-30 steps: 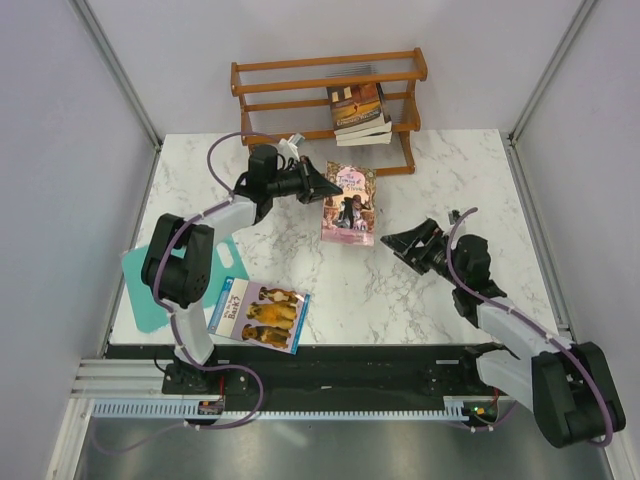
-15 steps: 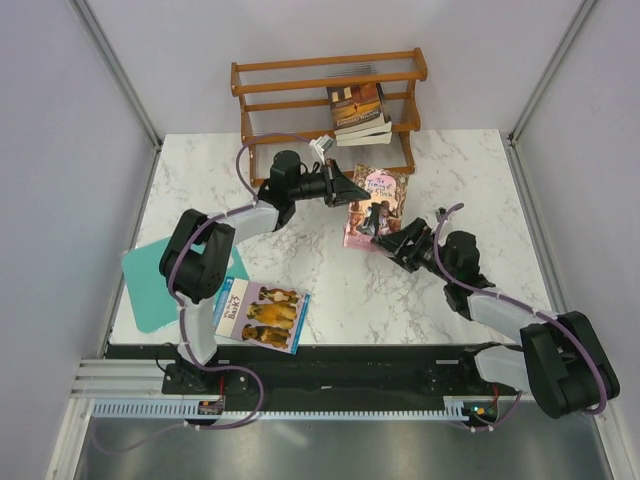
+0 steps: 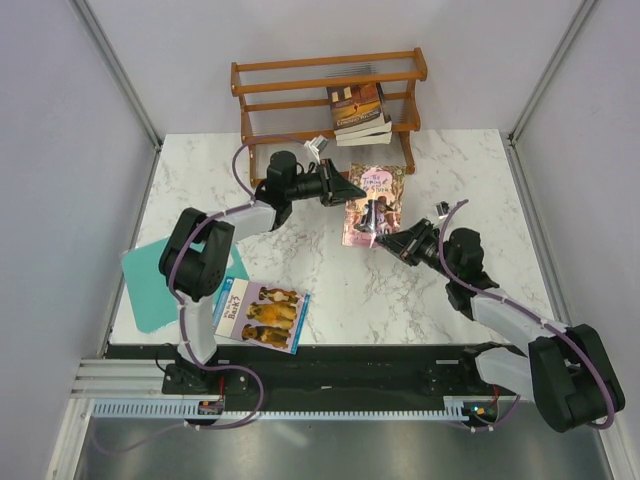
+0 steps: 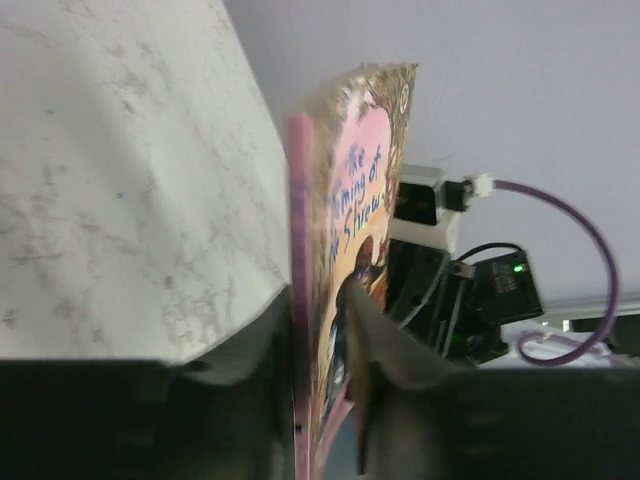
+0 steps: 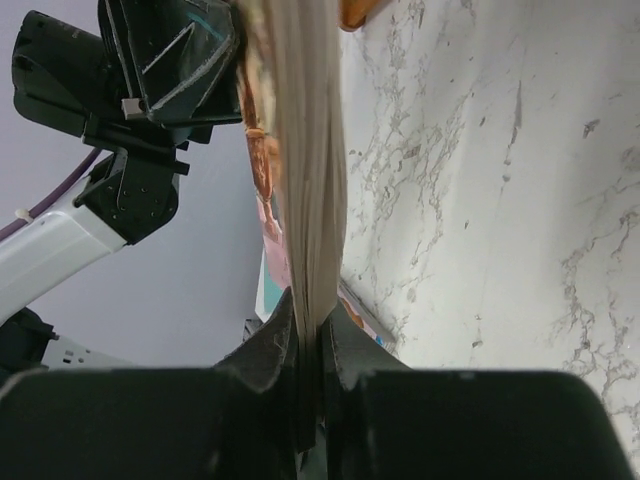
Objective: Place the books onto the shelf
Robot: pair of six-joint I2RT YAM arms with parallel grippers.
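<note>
Marble table between grey walls: two grippers meet at one pink book, held in the air near the wooden shelf.
The right gripper pinches the near edge of this book, jaws pressed on the pages. The left gripper has one jaw on each side of the spine end; if they press, I cannot tell. A stack of books lies on the shelf's lower tier. The book with dogs lies flat beside the teal cutting board.
</note>
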